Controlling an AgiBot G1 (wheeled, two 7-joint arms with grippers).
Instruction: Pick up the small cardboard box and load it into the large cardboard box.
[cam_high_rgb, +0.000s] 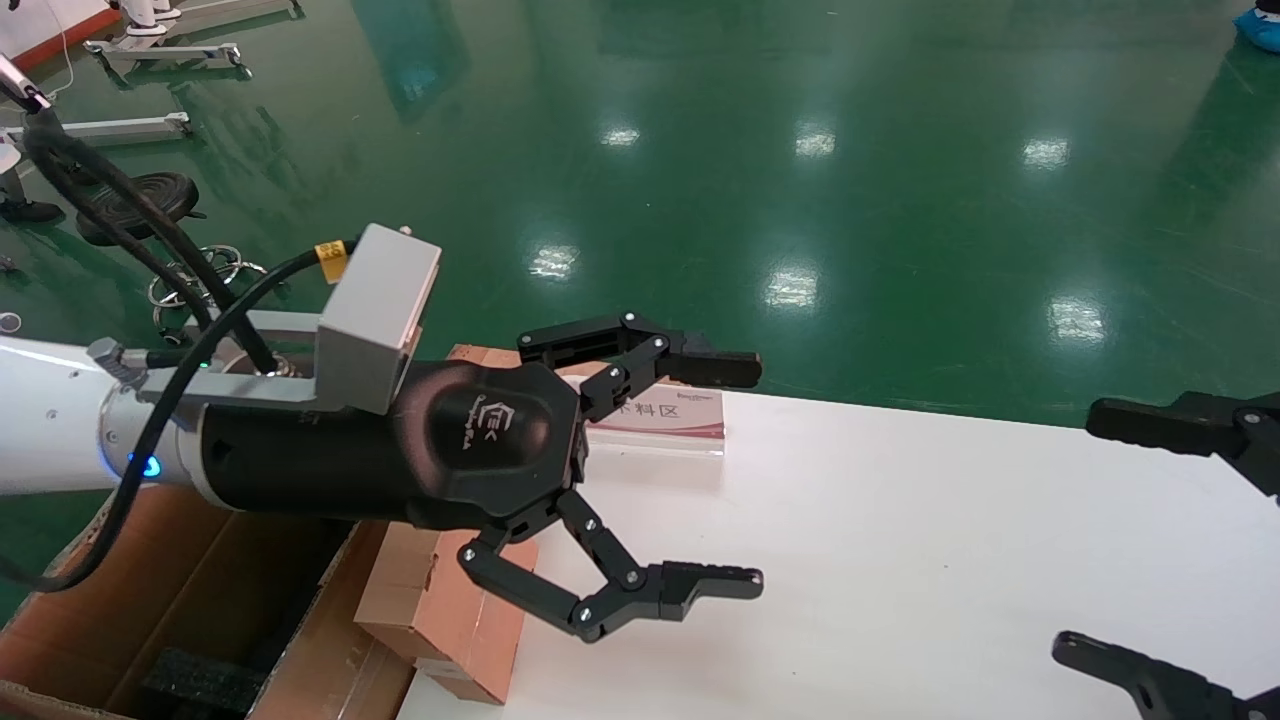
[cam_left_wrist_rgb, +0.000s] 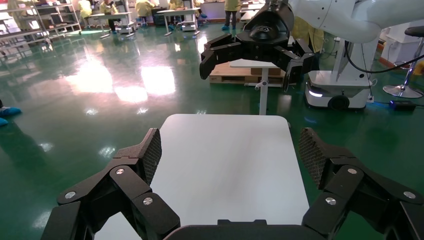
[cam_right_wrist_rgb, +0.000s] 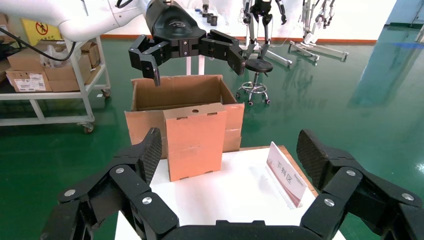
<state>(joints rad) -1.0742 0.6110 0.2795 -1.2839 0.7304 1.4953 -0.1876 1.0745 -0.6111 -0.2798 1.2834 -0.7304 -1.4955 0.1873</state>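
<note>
In the head view the left gripper (cam_high_rgb: 735, 478) and its arm cover the upper edge of the small cardboard box (cam_high_rgb: 440, 610), leaving most of it in sight. The large cardboard box (cam_high_rgb: 190, 600) runs off the lower left edge, its interior mostly in sight. The right gripper (cam_high_rgb: 1150, 540) is cut by the right edge. The sign (cam_high_rgb: 665, 412) shows the characters 料区.
</note>
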